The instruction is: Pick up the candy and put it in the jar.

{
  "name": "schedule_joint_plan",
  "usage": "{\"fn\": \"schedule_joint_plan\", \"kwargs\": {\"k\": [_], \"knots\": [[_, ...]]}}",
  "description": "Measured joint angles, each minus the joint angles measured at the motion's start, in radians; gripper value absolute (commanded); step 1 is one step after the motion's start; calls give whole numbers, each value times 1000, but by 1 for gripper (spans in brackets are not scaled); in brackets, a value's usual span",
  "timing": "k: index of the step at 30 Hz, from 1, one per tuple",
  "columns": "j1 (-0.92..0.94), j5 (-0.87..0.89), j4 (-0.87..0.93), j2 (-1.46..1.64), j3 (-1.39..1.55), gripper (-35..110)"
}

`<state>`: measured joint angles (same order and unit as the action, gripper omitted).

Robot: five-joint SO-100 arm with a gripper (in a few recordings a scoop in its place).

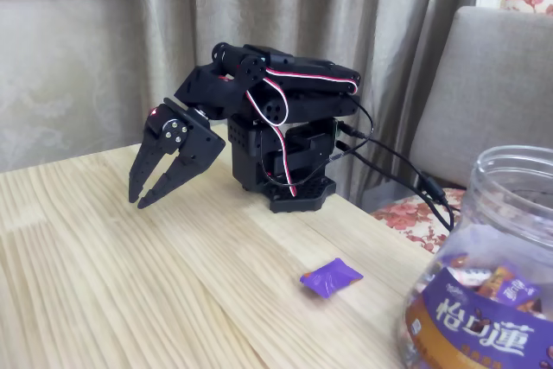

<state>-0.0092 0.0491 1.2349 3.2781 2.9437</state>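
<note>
The candy (331, 277) lies flat on the pale wooden table (130, 291), low and a little right of centre in the fixed view, well apart from the arm and nearer the jar than the gripper. It is small, wrapped in shiny purple foil that catches the light along its top face, with a crimped end pointing left and another toward the right; any print on it is too small to make out. The jar (488, 283) fills the lower right corner, cut off by the frame: clear plastic, wide open mouth with a ribbed rim, a purple and gold-brown label with white Chinese characters, and wrapped sweets visible through its wall. The black arm (276, 118) sits folded at the centre of the frame on its base near the table's far edge, red and white wires looping over it. Its gripper (141, 197) hangs at centre left, tips pointing down just above the wood, jaws parted narrowly and holding nothing. A curtain (259, 6) hangs behind.
</note>
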Motion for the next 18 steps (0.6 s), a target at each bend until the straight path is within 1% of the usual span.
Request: {"fn": "schedule_joint_plan", "kwargs": {"k": [5,18], "knots": [[-20,-41,0,0,0,9],[-28,-41,0,0,0,9]]}}
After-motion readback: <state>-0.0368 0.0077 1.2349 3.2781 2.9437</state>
